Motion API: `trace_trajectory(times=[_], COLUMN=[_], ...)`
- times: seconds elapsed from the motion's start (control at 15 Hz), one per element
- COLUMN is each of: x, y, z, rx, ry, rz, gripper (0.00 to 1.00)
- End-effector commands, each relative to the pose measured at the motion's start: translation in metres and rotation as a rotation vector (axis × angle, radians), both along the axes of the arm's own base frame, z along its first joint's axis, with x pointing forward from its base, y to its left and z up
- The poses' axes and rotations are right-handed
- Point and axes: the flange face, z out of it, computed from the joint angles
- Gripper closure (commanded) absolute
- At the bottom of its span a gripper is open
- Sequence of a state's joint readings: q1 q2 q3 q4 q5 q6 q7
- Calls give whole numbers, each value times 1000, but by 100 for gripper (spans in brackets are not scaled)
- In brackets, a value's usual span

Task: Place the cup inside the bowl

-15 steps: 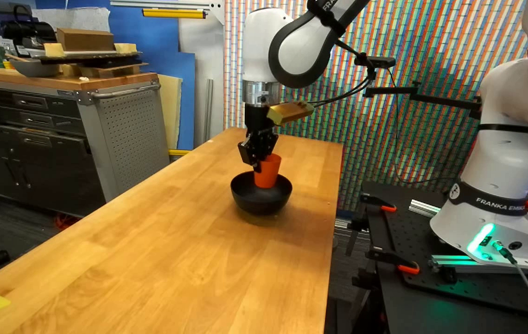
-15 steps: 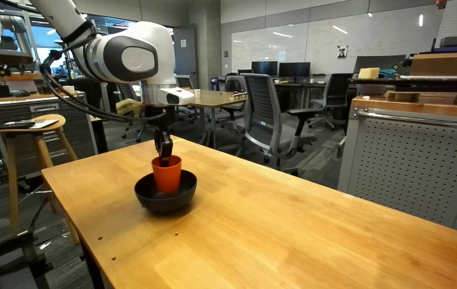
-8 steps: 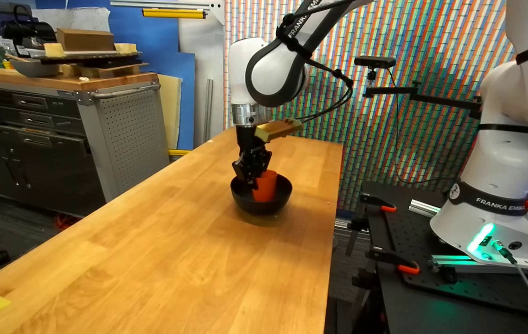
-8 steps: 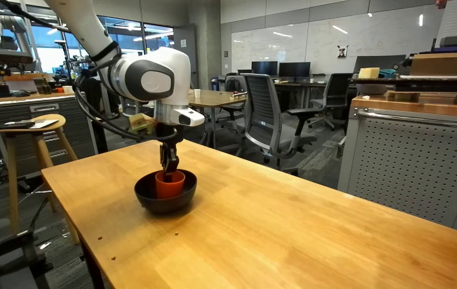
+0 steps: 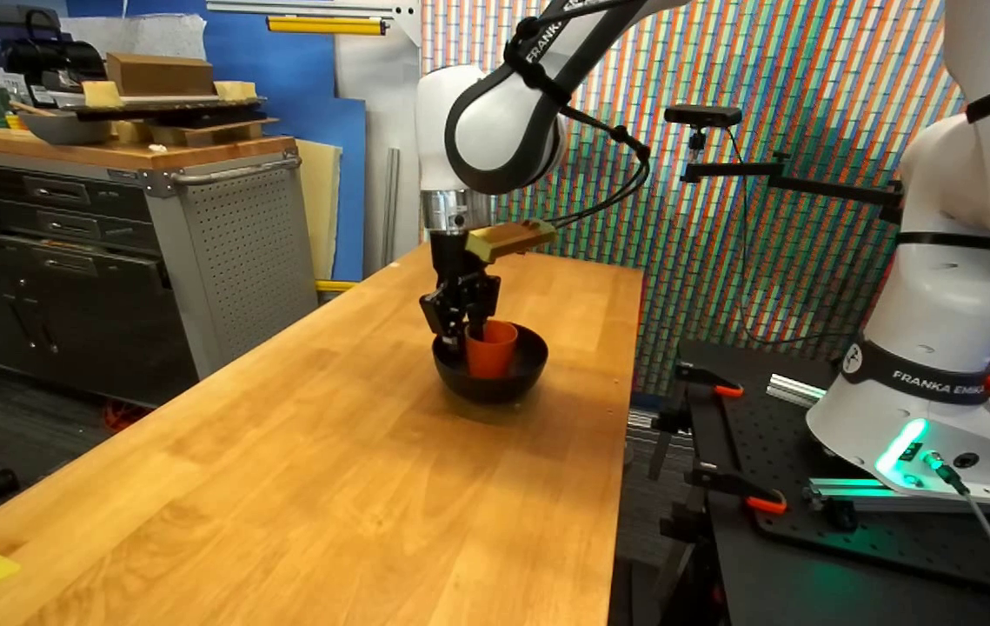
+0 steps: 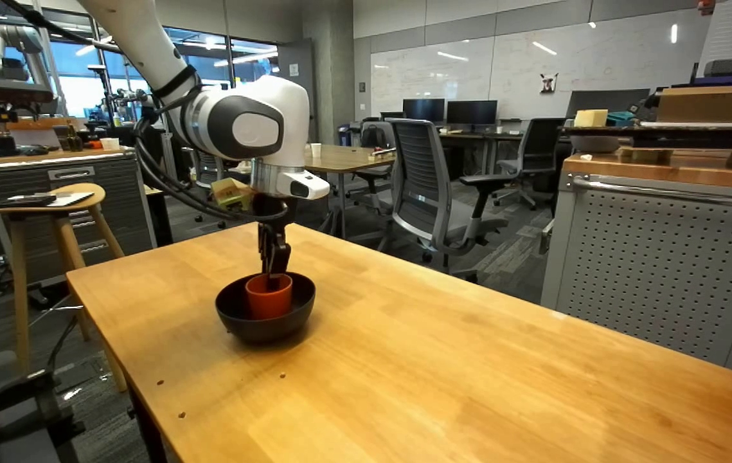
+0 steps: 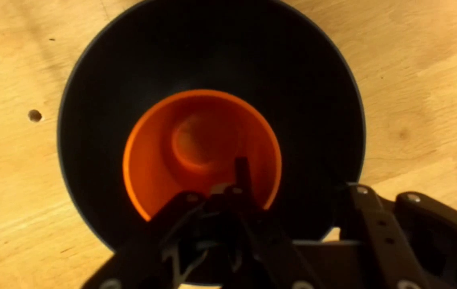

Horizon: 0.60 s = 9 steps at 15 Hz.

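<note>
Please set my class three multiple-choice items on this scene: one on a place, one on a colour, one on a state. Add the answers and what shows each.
1. Where is the cup relative to the bowl?
A) Inside it
B) Beside it
C) Under it

2. What colour is the bowl?
A) White
B) Green
C) Black

3. What state is the gripper in?
A) Fully shut
B) Open
C) Out of view

Answers:
1: A, since every view shows the cup within the bowl's rim.
2: C, since its wall looks black in both exterior views.
3: B, since the wrist view shows its fingers spread apart.
</note>
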<state>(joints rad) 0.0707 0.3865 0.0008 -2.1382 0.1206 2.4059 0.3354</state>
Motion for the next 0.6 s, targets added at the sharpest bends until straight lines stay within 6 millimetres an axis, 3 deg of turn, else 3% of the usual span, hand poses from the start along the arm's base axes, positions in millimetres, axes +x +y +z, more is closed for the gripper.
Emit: trace_trajectory(times=[0.0, 0.2, 0.53], x=[-11, -23, -47], y=[7, 7, 0], z=[42, 82, 138], rx=[2, 1, -9], ry=[-88, -174, -247], rz=[11, 14, 19], gripper=[23, 1, 0])
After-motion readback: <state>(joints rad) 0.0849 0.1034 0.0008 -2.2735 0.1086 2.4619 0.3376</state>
